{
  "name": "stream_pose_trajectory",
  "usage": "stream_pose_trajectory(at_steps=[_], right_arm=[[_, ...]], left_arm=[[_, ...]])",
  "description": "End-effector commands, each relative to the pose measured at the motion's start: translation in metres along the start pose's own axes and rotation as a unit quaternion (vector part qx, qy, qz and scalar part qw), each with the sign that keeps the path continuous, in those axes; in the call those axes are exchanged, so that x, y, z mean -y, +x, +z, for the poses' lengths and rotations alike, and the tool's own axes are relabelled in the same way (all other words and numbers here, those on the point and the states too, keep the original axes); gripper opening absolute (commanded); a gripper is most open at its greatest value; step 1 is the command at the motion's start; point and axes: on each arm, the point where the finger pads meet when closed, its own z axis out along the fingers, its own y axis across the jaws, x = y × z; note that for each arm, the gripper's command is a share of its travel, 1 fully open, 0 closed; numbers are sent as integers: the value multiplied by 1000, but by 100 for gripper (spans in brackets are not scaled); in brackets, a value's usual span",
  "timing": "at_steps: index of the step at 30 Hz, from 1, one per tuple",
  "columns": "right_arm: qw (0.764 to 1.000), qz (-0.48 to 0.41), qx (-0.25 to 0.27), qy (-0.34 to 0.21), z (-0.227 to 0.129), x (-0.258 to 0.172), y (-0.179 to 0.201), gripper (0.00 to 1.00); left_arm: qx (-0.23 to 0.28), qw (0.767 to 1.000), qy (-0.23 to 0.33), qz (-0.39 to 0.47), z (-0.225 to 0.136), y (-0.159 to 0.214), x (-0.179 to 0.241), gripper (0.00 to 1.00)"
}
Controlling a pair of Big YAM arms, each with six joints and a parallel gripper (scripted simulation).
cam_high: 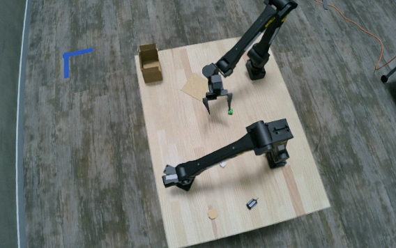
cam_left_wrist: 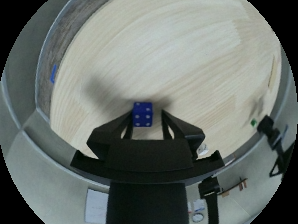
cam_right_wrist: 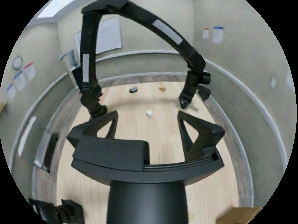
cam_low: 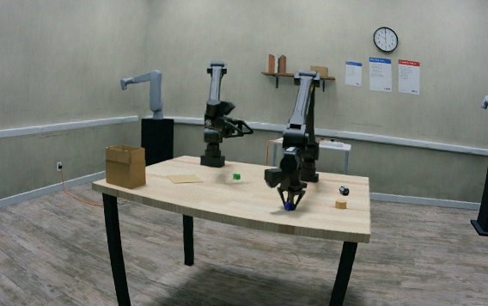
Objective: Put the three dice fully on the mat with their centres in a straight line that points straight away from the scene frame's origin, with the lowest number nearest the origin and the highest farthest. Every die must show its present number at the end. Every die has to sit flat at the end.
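The tan square mat (cam_high: 192,85) (cam_low: 184,178) lies flat, no die on it. My left gripper (cam_low: 289,209) (cam_left_wrist: 147,113) is low at the table, partly open, its fingers on either side of the blue die (cam_low: 288,206) (cam_left_wrist: 143,114); a gap shows on one side. In the top view my left arm hides that die. My right gripper (cam_high: 219,111) (cam_low: 244,131) (cam_right_wrist: 147,113) is wide open above the table, empty. The green die (cam_high: 230,111) (cam_low: 236,176) shows by one of its fingertips in the top view, on the table below. The white die (cam_high: 222,164) (cam_right_wrist: 149,114) lies beneath the left arm.
A cardboard box (cam_high: 152,74) (cam_low: 125,168) stands at the table corner beyond the mat. A round wooden disc (cam_high: 212,214) (cam_low: 340,205) and a small dark cylinder (cam_high: 252,203) (cam_low: 344,190) lie at the other end. A blue corner mark (cam_high: 66,55) is on the floor.
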Motion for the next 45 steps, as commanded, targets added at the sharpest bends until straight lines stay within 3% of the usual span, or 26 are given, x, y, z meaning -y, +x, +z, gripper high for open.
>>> stream_pose_trajectory(at_steps=[1, 15, 16, 25, 28, 36, 41, 45], right_arm=[[999, -34, 18, -2, 8, 14, -24, 100], [999, -34, 18, -2, 8, 14, -24, 100], [999, -34, 18, -2, 8, 14, -24, 100], [999, -27, 22, 39, 7, 29, -30, 100], [998, -24, 24, 57, 6, 35, -32, 100], [998, -24, 24, 61, 6, 37, -32, 100], [996, -36, 18, 77, -9, 42, -38, 100], [992, -14, -15, 128, -52, 50, -23, 100]], left_arm=[[28, 999, -23, -14, -15, -16, -15, 40], [33, 999, -27, -14, -23, -16, -14, 15], [33, 999, -27, -14, -23, -15, -14, 20], [36, 999, -30, -11, -63, -19, -14, 20], [37, 999, -30, -9, -87, -23, 0, 20], [32, 999, -24, -9, -93, -31, 52, 20], [31, 999, -22, -27, -90, -33, 62, 20], [26, 998, -17, -46, -83, -43, 109, 20]])
